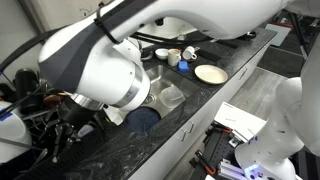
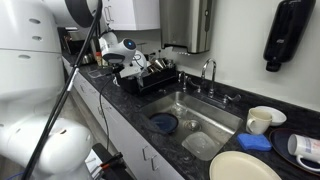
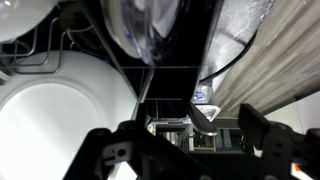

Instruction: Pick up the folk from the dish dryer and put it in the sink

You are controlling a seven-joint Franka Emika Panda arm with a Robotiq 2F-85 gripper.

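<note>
Fingers (image 3: 252,135) seen apart, nothing held, poised inside rack (image 2: 160,78) beside white plates (image 3: 60,110). Fork not made out. Step judged: reach. Next: fork to be located, clamped, lifted clear, carried to sink (image 2: 205,118).

White arm (image 1: 105,65) over dish dryer (image 1: 35,128), blue plate (image 1: 143,118) in sink (image 1: 156,74), cream plate (image 1: 210,73) on counter (image 1: 200,102)

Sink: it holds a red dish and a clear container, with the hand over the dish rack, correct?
No: the dish in the sink is blue, not red, as an exterior view shows. The clear container is there, and the hand is over the dish rack.
</note>
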